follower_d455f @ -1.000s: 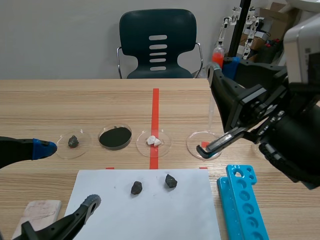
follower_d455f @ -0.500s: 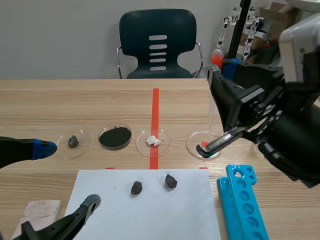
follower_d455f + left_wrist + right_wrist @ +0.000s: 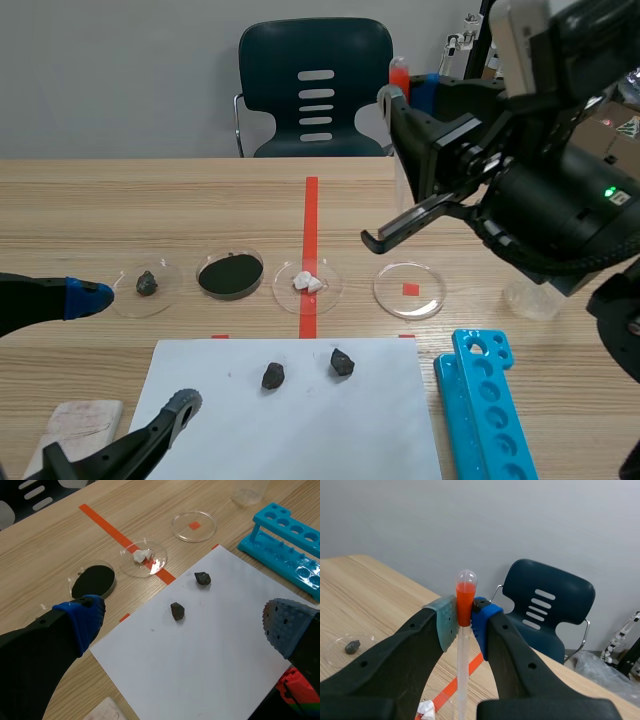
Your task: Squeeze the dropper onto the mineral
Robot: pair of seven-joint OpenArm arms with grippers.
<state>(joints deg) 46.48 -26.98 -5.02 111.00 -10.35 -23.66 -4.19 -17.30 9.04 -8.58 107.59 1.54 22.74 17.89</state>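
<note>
The right jaws clamp the dropper by its orange bulb, raised above the bench; its tip is cut off from view. The left jaws gape over two stones on paper.

The orange-filled dropper is clamped upright in the right gripper, while the white mineral is set in a clear dish.

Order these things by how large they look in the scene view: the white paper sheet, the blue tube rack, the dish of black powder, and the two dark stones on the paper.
1. white paper sheet
2. blue tube rack
3. dish of black powder
4. stone nearer the rack and stone farther from the rack: they look about equal, so I do not rank them.
</note>
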